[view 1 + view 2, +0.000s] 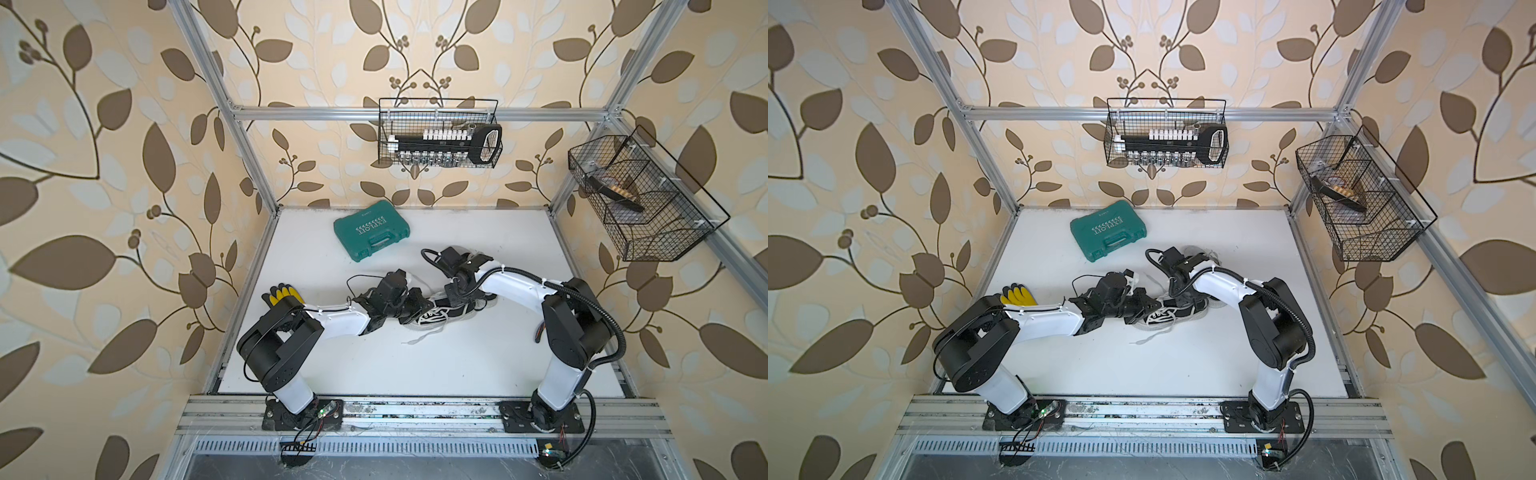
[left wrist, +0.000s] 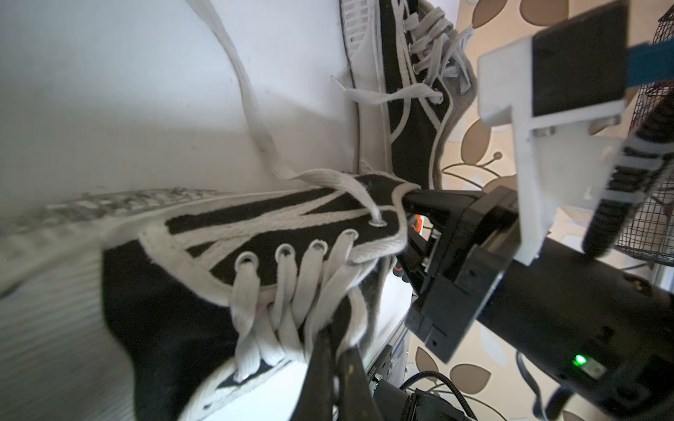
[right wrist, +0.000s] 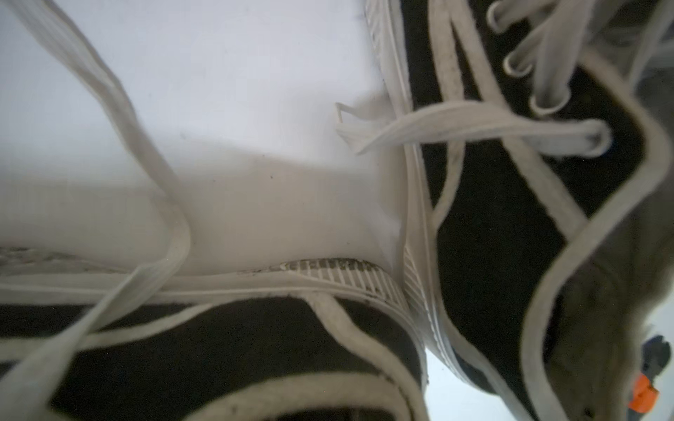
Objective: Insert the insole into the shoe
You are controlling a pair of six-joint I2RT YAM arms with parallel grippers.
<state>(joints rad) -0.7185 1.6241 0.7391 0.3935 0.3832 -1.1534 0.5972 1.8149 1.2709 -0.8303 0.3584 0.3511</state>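
- black canvas sneaker with white laces [image 1: 432, 318]: long axis runs arm to arm, heel toward the right arm.
- insole: not made out in any view.
- right gripper [image 2: 415, 195]: pinched shut on the sneaker's collar edge.
- left gripper [image 2: 335, 339]: closed at the tongue, under the laces; hold unclear.

I saw a black canvas sneaker with white laces [image 2: 255, 237] lying on the white desk [image 2: 127, 91], a second matching sneaker [image 2: 412, 120] beyond it, and the right claw [image 2: 408, 218] touching the near sneaker's collar.
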